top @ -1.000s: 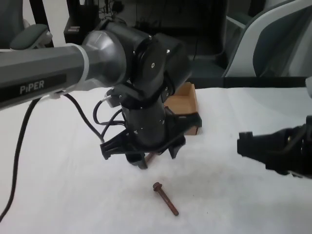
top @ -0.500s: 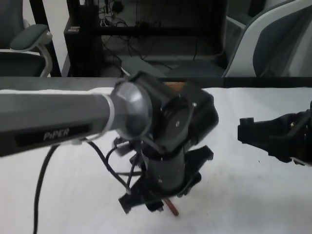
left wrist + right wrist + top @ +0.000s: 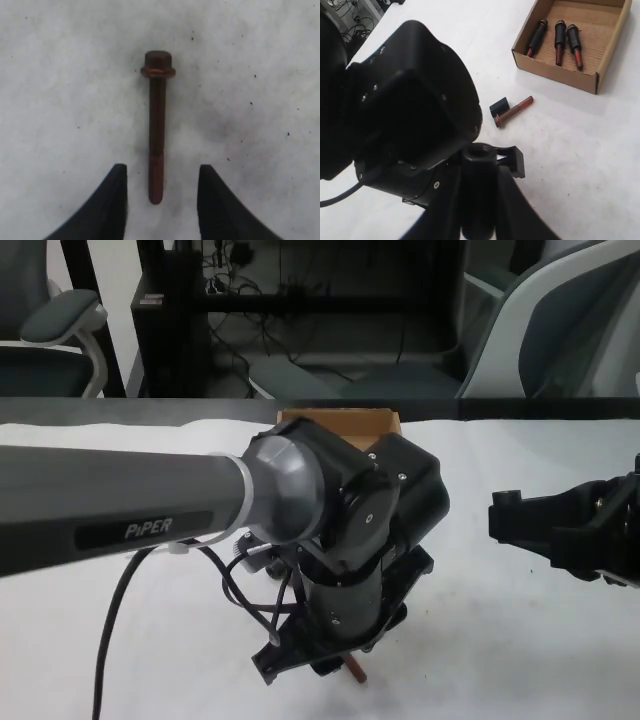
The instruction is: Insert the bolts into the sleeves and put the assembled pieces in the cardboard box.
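Left gripper (image 3: pixel 162 169) is low over the white cloth (image 3: pixel 60 75), fingers open, straddling the tip end of a copper-coloured hex-head bolt (image 3: pixel 157 125) lying flat, gaps both sides. Right gripper (image 3: pixel 478 205) is off to the side, clamped on a black cylindrical sleeve (image 3: pixel 478 167). A second bolt (image 3: pixel 516 107) and a short black piece (image 3: pixel 498 106) lie beside each other near the brown cardboard box (image 3: pixel 555 72), which holds three assembled pieces (image 3: pixel 559 42)

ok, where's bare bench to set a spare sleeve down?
Bare: the cloth between left gripper and right gripper, and the stretch left of the cable. Crowded: around the cardboard box, a loose bolt and black piece near it; another bolt lies between the left gripper's open fingers.
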You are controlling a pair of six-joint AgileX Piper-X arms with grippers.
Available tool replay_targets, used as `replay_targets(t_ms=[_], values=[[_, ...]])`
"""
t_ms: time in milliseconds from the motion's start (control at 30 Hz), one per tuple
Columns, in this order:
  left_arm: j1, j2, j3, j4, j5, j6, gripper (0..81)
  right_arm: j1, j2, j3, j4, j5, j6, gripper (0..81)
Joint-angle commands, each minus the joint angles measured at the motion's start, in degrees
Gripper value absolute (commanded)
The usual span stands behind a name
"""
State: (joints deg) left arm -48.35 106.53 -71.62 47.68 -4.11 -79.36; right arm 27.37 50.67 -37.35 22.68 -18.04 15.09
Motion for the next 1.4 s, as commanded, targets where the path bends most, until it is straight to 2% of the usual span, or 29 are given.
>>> replay_targets(t_ms=[0, 300, 967, 1200, 1267, 1333, 1367], values=[[0.6, 0.3, 0.1, -0.2, -1.3, -0.4, 44.9, -0.3, -0.5, -0.8, -0.3, -0.8, -0.5, 0.4], [3.1, 2.5, 0.1, -0.4, -2.1, -0.4, 44.9, -0.3, -0.5, -0.8, -0.3, -0.8, -0.5, 0.4], [3.1, 4.9, 0.1, -4.1, -2.4, -0.4, 44.9, -0.3, -0.5, -0.8, -1.1, -0.8, -0.5, 0.4], [3.3, 4.9, 0.1, -4.1, -3.2, -0.4, 22.0, -0.3, -0.5, -1.0, -1.6, -0.8, -0.5, 0.4], [3.3, 4.9, 0.1, -4.1, -2.6, -0.4, 13.3, -0.3, -0.5, -1.0, -1.6, -0.8, -0.5, 0.4], [3.3, 4.9, 0.1, -4.1, -1.7, -0.3, 0.3, -0.3, -0.5, -1.0, -1.6, -0.8, -0.5, 0.4], [3.3, 4.9, 0.1, -4.1, -1.7, 0.0, 1.5, -0.3, -0.5, -1.0, -1.6, -0.8, -0.5, 0.4]])
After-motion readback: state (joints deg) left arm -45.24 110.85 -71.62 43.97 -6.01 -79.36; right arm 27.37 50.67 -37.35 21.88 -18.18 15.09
